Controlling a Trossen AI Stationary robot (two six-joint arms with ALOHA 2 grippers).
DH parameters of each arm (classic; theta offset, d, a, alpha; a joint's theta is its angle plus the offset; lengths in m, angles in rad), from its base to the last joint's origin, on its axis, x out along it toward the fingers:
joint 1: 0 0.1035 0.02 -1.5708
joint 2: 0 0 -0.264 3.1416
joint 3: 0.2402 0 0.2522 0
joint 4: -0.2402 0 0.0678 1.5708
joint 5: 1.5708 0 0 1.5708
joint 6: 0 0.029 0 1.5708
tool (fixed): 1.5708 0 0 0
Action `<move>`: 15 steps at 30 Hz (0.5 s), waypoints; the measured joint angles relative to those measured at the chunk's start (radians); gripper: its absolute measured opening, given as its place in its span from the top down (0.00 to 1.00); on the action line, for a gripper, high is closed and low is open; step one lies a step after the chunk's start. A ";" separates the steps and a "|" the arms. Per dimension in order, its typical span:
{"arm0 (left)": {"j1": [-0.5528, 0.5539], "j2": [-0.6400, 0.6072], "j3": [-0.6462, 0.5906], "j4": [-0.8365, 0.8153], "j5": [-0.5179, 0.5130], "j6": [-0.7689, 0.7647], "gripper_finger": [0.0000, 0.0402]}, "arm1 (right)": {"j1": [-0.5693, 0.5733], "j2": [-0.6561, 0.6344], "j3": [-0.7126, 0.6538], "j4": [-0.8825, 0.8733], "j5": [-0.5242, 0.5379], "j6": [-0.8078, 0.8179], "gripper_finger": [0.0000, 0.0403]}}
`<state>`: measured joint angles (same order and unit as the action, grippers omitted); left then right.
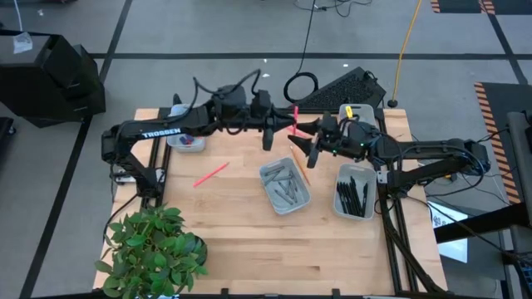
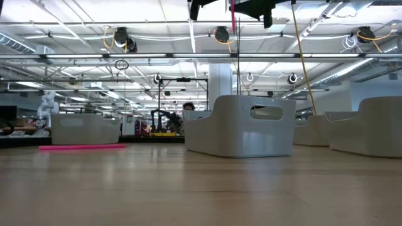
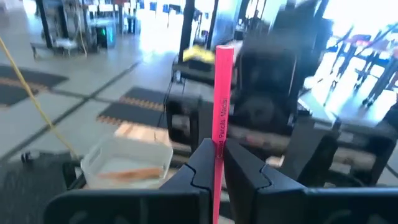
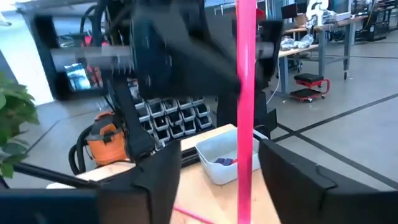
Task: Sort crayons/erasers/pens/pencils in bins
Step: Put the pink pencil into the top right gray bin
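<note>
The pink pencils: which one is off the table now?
The pink pencil clamped in the left gripper, raised near the right gripper. The other pink pencil lies flat on the table.

A pale wooden worktop (image 1: pixel 241 224) stood on a grey floor (image 1: pixel 208 29) crossed by dark lines. A potted plant (image 1: pixel 154 249) sat at one corner. Ceiling strip lights (image 2: pixel 75 16) shone overhead.

My arms (image 1: pixel 158 133) are matte black, white TROSSEN lettering on the left, black cables looping over my wrists (image 1: pixel 249 104).
</note>
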<state>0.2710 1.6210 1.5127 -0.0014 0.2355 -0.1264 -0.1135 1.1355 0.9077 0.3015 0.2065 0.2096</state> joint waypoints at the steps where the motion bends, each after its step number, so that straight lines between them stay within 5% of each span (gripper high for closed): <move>1: -0.004 0.005 0.000 0.018 -0.001 0.001 0.94 | -0.003 0.000 0.000 -0.002 -0.003 -0.002 0.51; 15: -0.009 0.012 0.000 0.020 -0.003 0.027 0.94 | -0.004 0.001 0.000 0.014 0.002 -0.013 0.92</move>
<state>0.2621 1.6333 1.5127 0.0189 0.2322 -0.0994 -0.1177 1.1366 0.9077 0.3150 0.2083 0.1970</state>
